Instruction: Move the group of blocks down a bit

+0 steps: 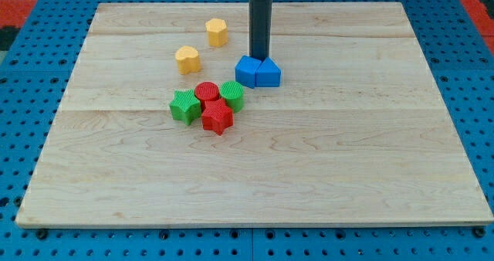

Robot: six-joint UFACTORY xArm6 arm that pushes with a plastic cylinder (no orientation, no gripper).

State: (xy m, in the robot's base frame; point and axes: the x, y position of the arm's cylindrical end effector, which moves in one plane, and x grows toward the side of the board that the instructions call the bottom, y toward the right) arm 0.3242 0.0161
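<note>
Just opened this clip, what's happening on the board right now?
A robot arm's dark rod stands on a wooden board, my tip right behind two touching blue blocks, on their top side in the view. Below and to the left sits a tight cluster: green star, red cylinder, green cylinder, red star. A yellow heart and a yellow hexagon lie apart, upper left.

A pale wooden board [347, 176] of joined planks lies on a blue perforated table [480, 99]. Red matting [31, 6] shows beyond the table at the view's top corners. Near the board's top edge, left of centre, sits a yellow block [217, 32], possibly hexagonal. A second yellow block [187, 59] lies apart from it, lower and further left.
</note>
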